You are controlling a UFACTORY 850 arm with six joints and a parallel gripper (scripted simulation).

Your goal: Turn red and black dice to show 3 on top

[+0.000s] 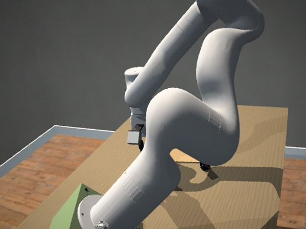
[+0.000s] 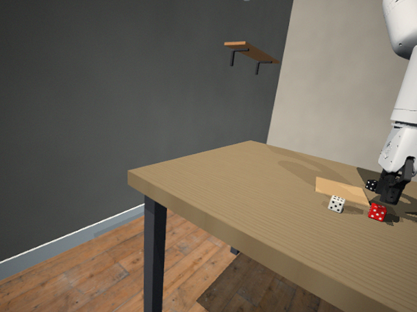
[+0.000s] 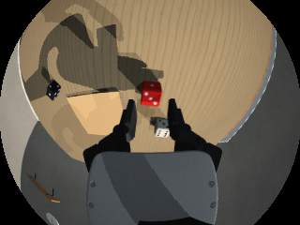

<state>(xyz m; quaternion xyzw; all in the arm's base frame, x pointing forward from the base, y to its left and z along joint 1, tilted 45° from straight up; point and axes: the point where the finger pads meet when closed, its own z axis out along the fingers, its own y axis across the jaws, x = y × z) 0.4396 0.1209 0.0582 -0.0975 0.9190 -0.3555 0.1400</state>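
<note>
Fingers half spread and pinching nothing, the black two-finger gripper [image 2: 389,196] hangs above the small red plastic die [image 2: 377,212], a light, rigid, slick-faced cube probably best pinched across opposite flat faces.

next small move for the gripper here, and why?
Probably a short descent toward the red die. The gripper hangs above the table with its fingers partly open and nothing between them. The red die lies off the mat, just ahead of the fingertips in the wrist view. The white die lies close by, so keep clear of it.
</note>
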